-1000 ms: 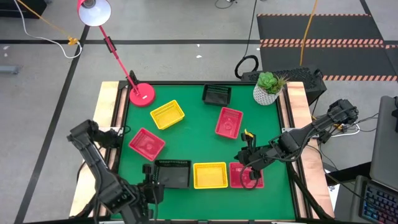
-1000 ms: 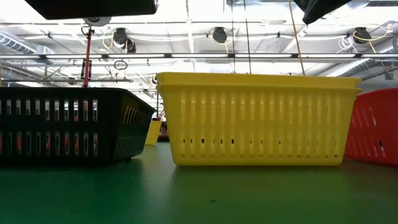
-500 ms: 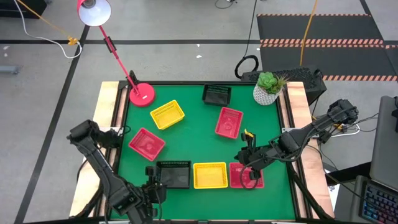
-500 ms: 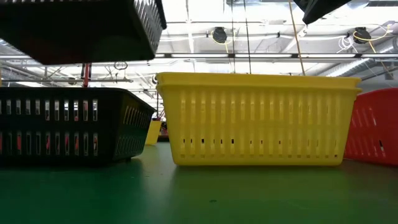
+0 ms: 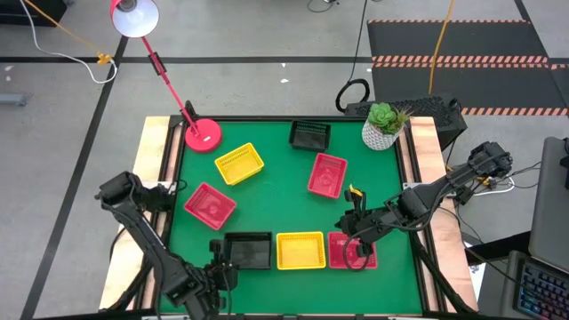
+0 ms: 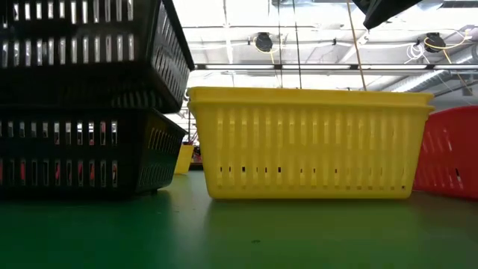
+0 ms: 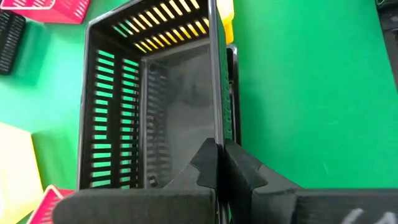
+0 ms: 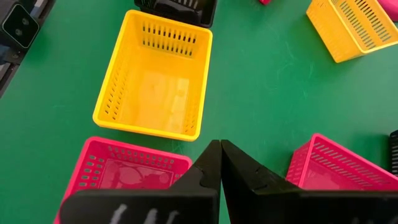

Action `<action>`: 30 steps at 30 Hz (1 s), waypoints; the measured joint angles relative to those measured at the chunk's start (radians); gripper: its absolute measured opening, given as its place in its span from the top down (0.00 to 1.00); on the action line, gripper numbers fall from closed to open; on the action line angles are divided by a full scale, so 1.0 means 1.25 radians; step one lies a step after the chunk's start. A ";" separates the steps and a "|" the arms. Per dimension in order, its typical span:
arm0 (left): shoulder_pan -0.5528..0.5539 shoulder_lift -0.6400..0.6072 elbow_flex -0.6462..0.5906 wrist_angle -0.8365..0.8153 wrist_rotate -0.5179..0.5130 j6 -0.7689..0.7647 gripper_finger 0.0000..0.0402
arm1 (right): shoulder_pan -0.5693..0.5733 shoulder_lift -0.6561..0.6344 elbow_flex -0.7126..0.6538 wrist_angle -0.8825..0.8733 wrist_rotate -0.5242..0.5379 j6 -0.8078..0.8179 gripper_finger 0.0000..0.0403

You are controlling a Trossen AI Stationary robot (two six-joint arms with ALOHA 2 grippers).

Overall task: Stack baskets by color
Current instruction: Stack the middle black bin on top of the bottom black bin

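At the table's near edge, the left gripper (image 7: pixel 219 163) pinches a black basket's (image 5: pixel 246 249) wall, seemingly nesting it into another. The right gripper (image 8: pixel 219 163) hangs closed, empty, over a pink basket (image 8: pixel 118 174).

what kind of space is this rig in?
Likely an industrial lab or workshop: bare grey concrete floor with hazard-striped matting, exposed ceiling trusses with hanging cables, and a green-topped table for the arms.

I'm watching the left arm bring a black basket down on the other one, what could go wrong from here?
The left gripper pinches only one wall of the held black basket, so it may tilt and catch on the lower black basket instead of nesting. The yellow basket stands close beside them and could get nudged. Releasing before it seats might leave the stack crooked.
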 joint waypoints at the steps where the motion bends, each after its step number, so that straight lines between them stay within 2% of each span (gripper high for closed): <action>1: 0.000 0.000 -0.006 0.003 0.000 -0.001 0.98 | 0.000 0.000 0.000 0.000 0.000 0.000 1.00; 12: 0.005 0.000 -0.066 0.082 0.000 0.009 0.98 | 0.000 0.000 0.000 0.001 0.000 0.000 1.00; 22: 0.009 0.000 -0.081 0.084 0.001 0.003 0.98 | 0.000 0.000 0.000 0.003 0.000 0.000 1.00; 30: 0.009 0.000 -0.081 0.086 0.003 -0.016 0.87 | 0.000 0.000 0.000 0.003 0.000 0.000 1.00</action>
